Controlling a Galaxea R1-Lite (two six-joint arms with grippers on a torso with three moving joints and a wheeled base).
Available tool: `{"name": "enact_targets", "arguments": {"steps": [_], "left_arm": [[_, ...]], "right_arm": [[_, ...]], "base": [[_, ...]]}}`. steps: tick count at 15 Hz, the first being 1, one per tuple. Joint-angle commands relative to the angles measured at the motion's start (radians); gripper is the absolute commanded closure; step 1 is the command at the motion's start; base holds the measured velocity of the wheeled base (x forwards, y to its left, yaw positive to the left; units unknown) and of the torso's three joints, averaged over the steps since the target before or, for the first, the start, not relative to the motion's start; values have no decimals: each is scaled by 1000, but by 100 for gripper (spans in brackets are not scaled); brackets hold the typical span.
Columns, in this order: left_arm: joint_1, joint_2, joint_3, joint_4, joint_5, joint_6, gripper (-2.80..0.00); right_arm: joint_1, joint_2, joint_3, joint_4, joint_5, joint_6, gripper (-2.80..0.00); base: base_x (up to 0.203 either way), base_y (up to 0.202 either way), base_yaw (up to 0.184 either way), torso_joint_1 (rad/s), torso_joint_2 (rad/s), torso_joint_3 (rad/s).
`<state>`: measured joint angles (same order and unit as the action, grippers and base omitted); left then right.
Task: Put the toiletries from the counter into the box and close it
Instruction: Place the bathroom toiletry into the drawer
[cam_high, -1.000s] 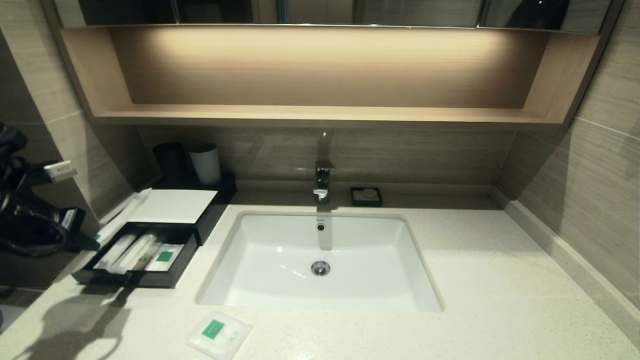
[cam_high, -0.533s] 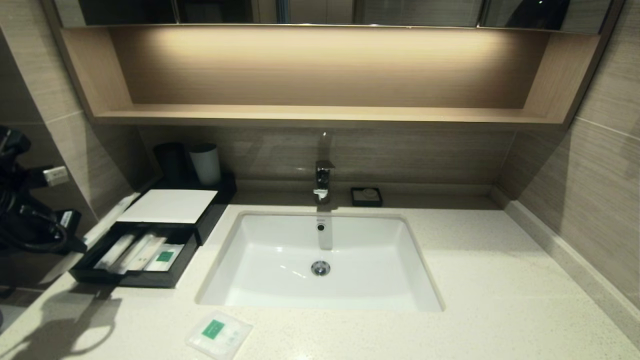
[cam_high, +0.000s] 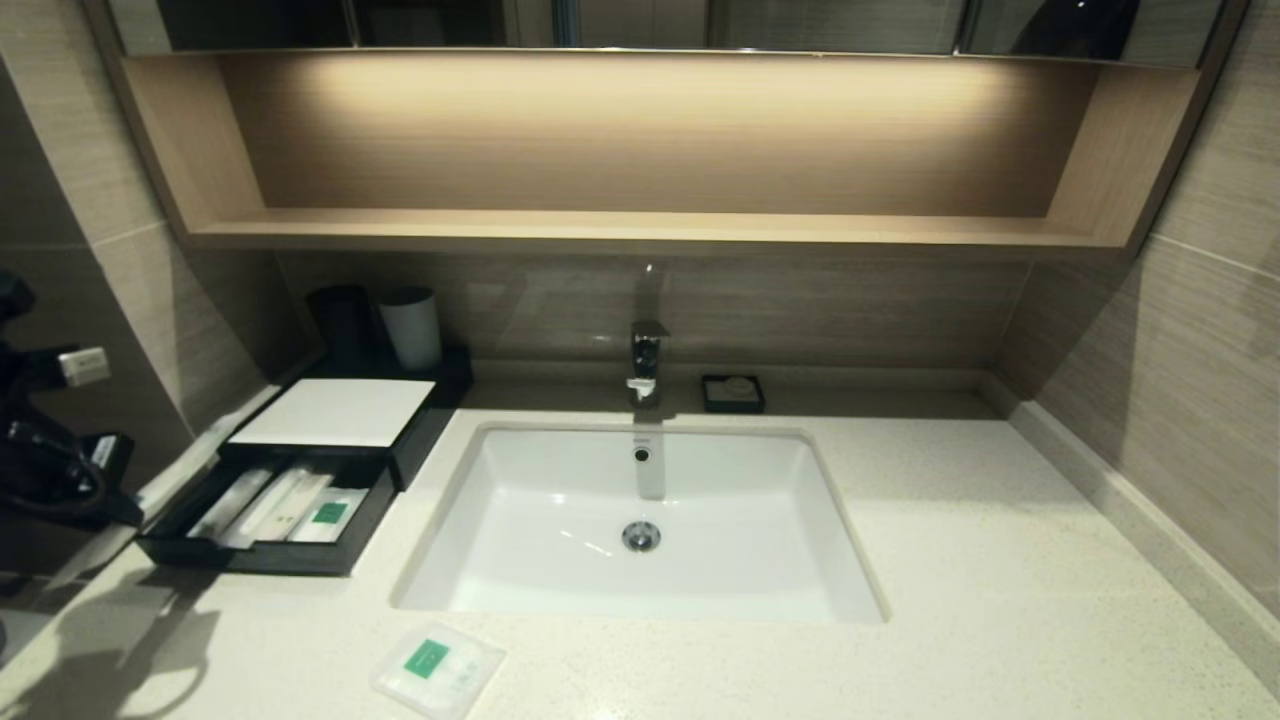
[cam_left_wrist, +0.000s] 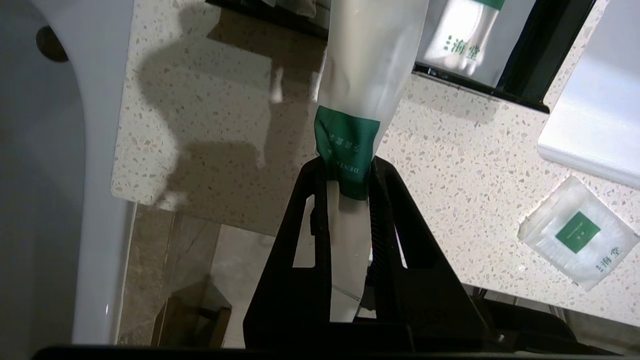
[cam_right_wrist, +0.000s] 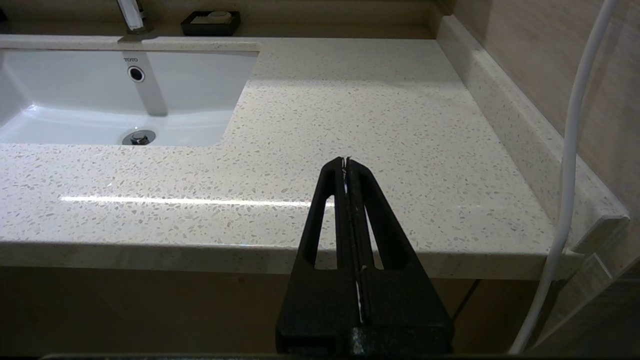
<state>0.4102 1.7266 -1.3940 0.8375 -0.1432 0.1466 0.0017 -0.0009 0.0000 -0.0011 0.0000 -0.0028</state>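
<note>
left gripper is clamped on the long thin packet at its green label, the free end hanging out toward the open drawer of the box, probably so it can drop in lengthwise. flat squarish packet lies on the counter near the front edge. right gripper is parked off the counter's front edge, jaws together, empty.
</note>
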Motion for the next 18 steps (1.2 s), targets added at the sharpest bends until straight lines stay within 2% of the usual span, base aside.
{"name": "enact_targets", "arguments": {"steps": [1,12,18], "left_arm": [[18,-8,3,14,-1,11,0],[33,55,17,26,-1,117,0],[33,92,-2,12,-3,115,0]], "right_arm": [[0,-1,2,0,0,0,0],[0,1,2,0,0,0,0],[0,-1,2,0,0,0,0]], "base": [[0,0,0,0,0,0],[0,0,0,0,0,0],[0,0,0,0,0,0]]}}
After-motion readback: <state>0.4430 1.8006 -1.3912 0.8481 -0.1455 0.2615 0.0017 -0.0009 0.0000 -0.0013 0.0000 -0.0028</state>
